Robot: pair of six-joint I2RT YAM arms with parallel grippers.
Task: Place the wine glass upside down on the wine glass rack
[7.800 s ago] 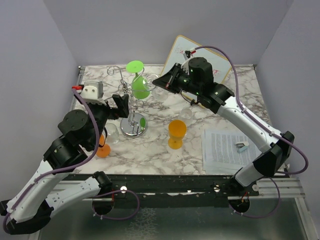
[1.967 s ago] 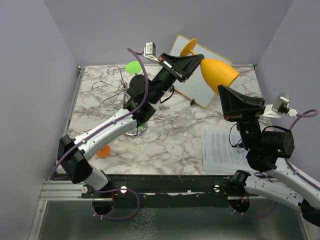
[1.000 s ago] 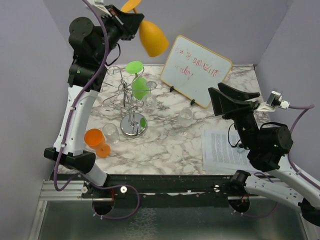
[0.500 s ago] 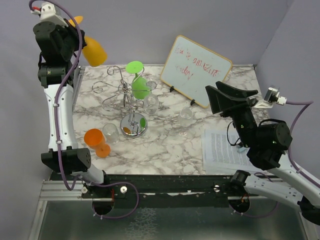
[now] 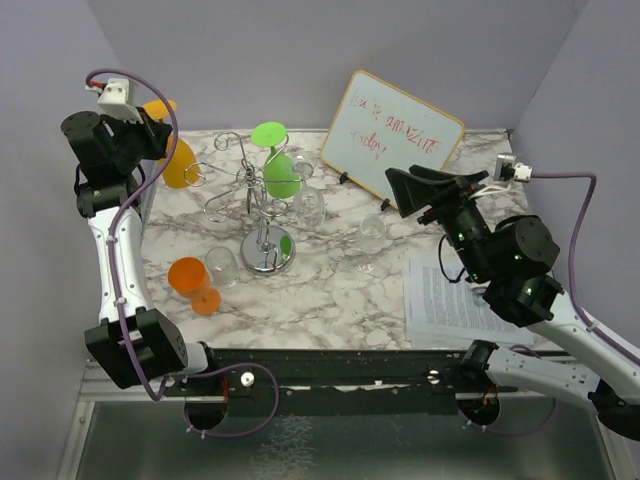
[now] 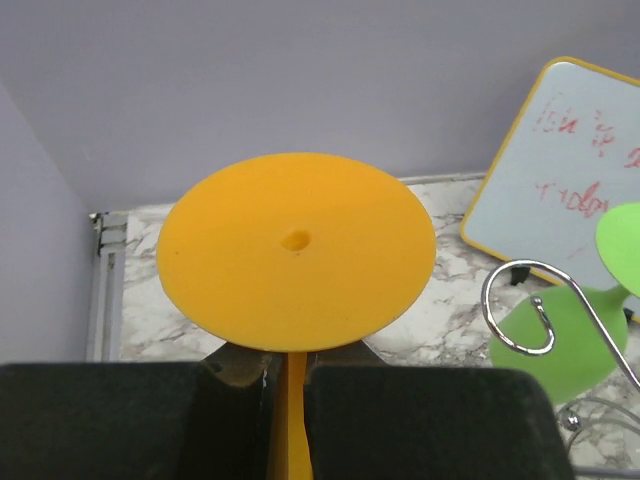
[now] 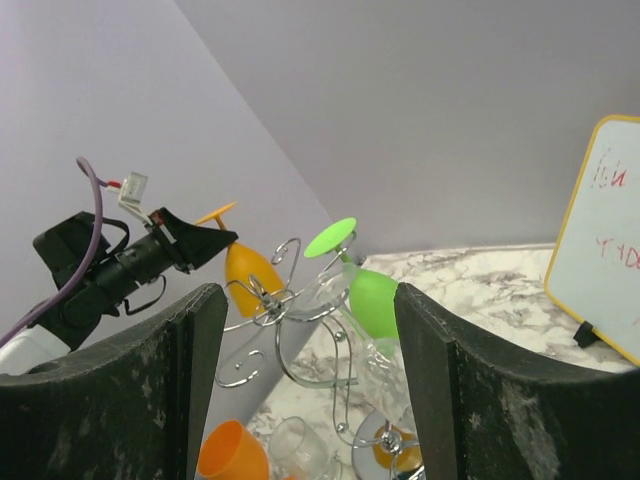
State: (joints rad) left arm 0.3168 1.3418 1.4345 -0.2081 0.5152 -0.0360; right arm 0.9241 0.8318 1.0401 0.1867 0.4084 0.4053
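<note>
My left gripper [image 5: 156, 128] [image 6: 288, 372] is shut on the stem of the yellow-orange wine glass [image 5: 178, 164] [image 7: 250, 281]. The glass hangs with its bowl down and its round foot [image 6: 295, 250] up, just left of the wine glass rack [image 5: 250, 188] [image 7: 290, 335]. One curled wire arm [image 6: 530, 310] shows to the right of the foot. A green wine glass [image 5: 280, 172] [image 6: 560, 345] [image 7: 372, 298] and a clear glass [image 5: 306, 206] hang upside down on the rack. My right gripper [image 5: 415, 190] [image 7: 322, 400] stands open and empty, off to the right of the rack.
An orange cup [image 5: 189, 279] [image 7: 233, 455] and a clear glass [image 5: 222, 266] stand left of the rack's chrome base [image 5: 268, 252]. Another clear glass [image 5: 372, 236] stands right of it. A whiteboard [image 5: 394, 140] leans at the back. Printed paper [image 5: 440, 300] lies at the right.
My left arm has swung the yellow-orange glass over to the back left, beside the rack. My right gripper has shifted right and higher.
</note>
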